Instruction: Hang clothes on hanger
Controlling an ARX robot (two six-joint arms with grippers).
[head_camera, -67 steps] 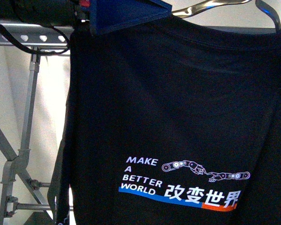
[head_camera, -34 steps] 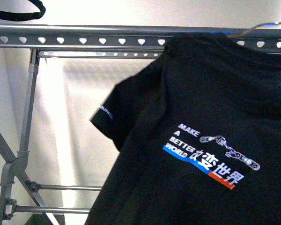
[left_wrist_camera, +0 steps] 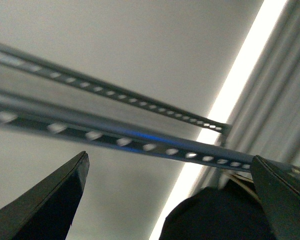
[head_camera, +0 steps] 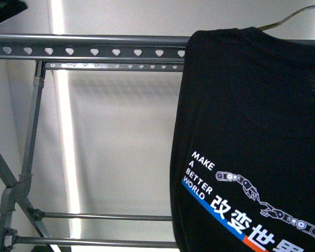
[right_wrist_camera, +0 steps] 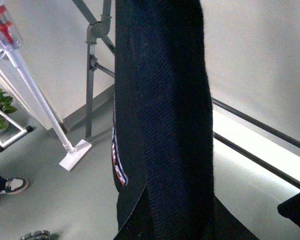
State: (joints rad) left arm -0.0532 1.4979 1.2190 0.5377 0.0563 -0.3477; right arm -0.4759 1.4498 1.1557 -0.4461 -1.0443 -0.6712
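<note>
left gripper [left_wrist_camera: 168, 157]: spread wide, holding nothing; its 2 dark fingers [left_wrist_camera: 50, 200] frame the wrist view.
right gripper: its dark fingers show at the bottom middle of its wrist view, holding the shirt.
shirt [head_camera: 252, 115]: held up in front of the rack [head_camera: 94, 46] by the right gripper, not yet on the rail. From the left gripper, its rounded top shows between the 2 fingers, below the rail and nearer one finger than the other. From the right gripper it is seen edge-on, close in front, as a narrow dark column.
shirt edges: the collar sits at rail height. The side edge drops nearly straight. The white print and blue-and-orange stripe run down at a slant.
wire hanger [head_camera: 286, 20]: a thin shiny arm rises out of the collar above the rail.
rack: 2 long rails punched with heart holes pass beyond the left gripper's fingers, neither touched.
open room: a long bare stretch of rail runs from the shirt's side edge to the upright post, with plain wall behind.
floor past the right gripper: a floor cleaner [right_wrist_camera: 35, 100], a plant [right_wrist_camera: 0, 107] and a shoe [right_wrist_camera: 10, 185], all well apart from the shirt.
</note>
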